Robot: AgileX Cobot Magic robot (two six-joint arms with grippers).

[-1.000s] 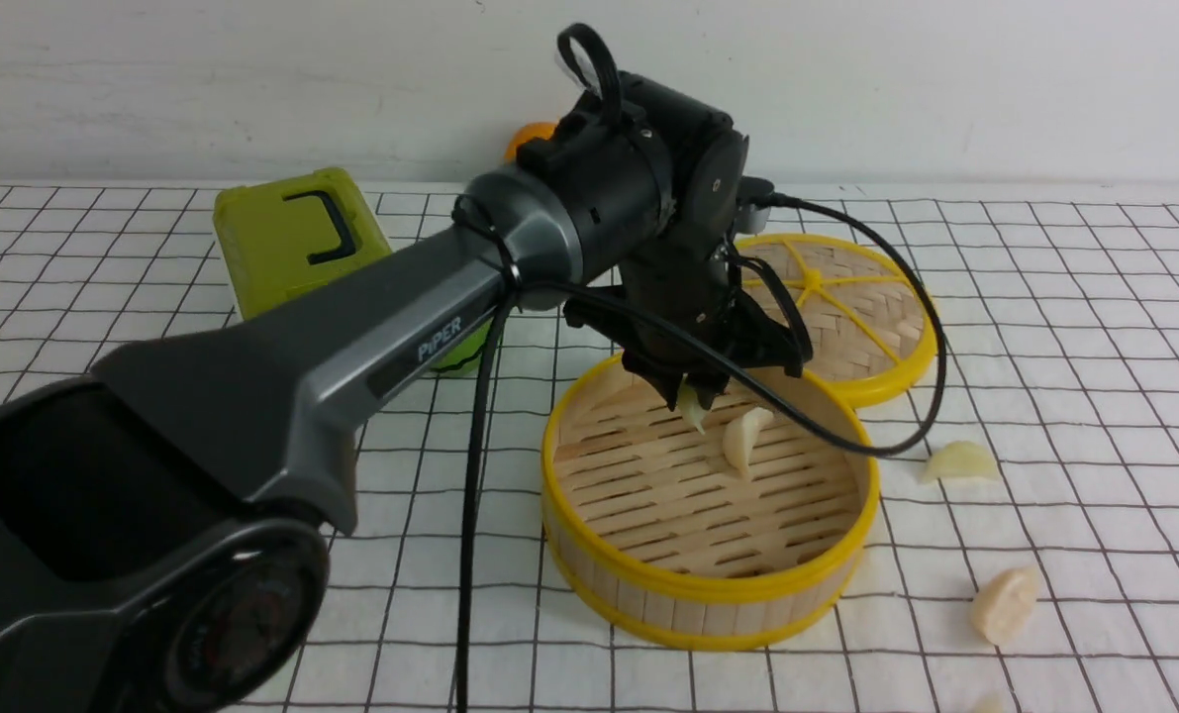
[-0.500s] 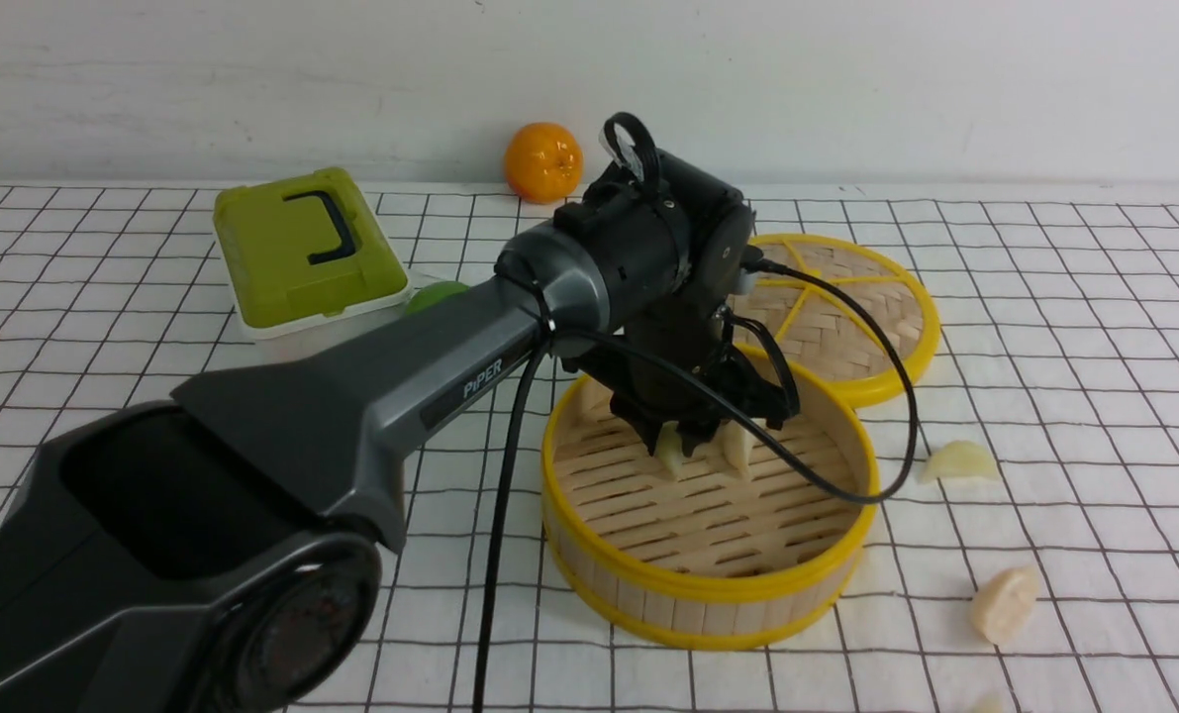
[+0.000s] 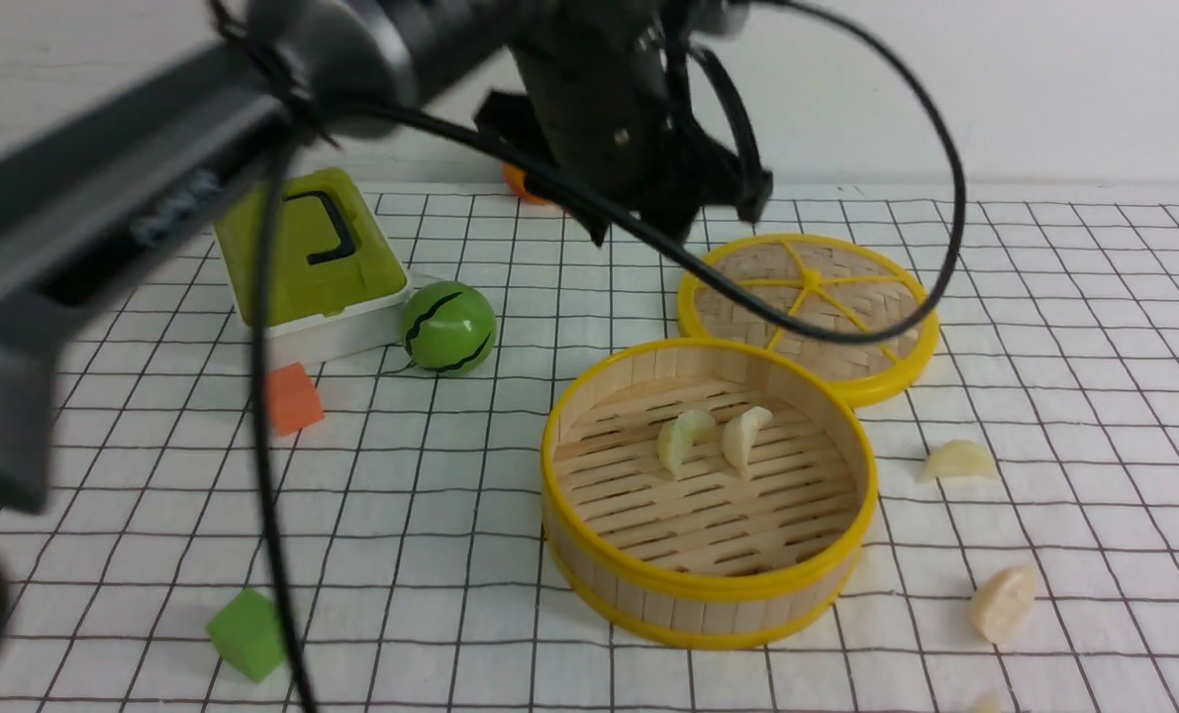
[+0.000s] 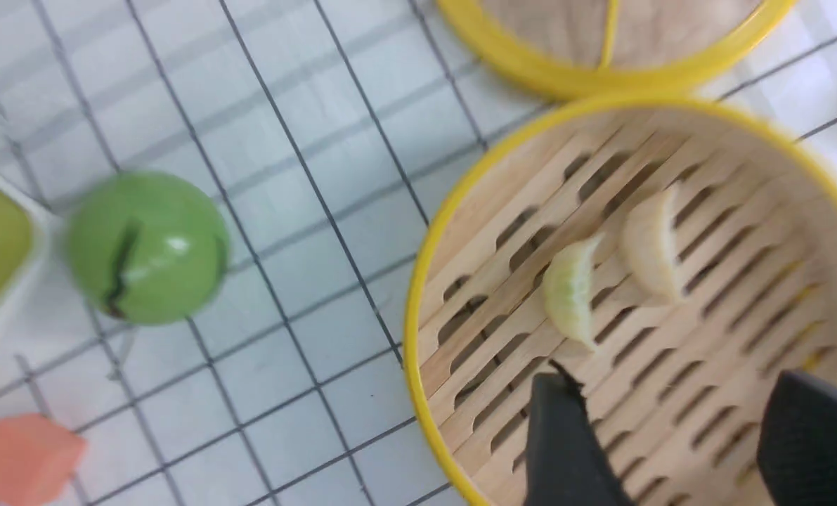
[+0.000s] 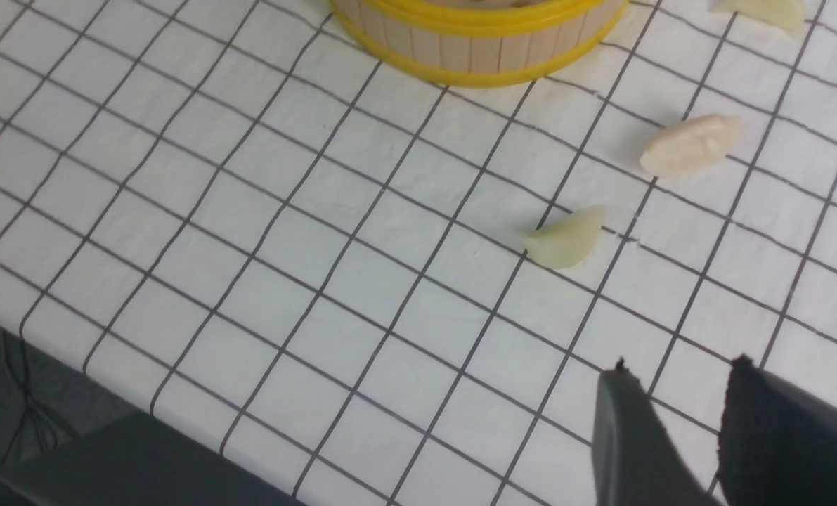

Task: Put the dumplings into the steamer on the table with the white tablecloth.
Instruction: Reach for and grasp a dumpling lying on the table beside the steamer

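A: So, dumplings?
B: Two in the steamer, three loose on the white tablecloth; my left gripper hangs spread, empty (release looks done), right gripper slightly parted, empty

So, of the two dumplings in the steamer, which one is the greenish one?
The left dumpling, on the side of the green ball; the right dumpling is creamy white.

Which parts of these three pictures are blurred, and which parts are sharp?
Front view: the dark left arm close to the lens is smeared, while the round bamboo steamer with yellow rims is sharp. Left wrist view: much is soft, also the green striped ball. Right wrist view: the white gridded tablecloth is crisp; only the right claw is soft.
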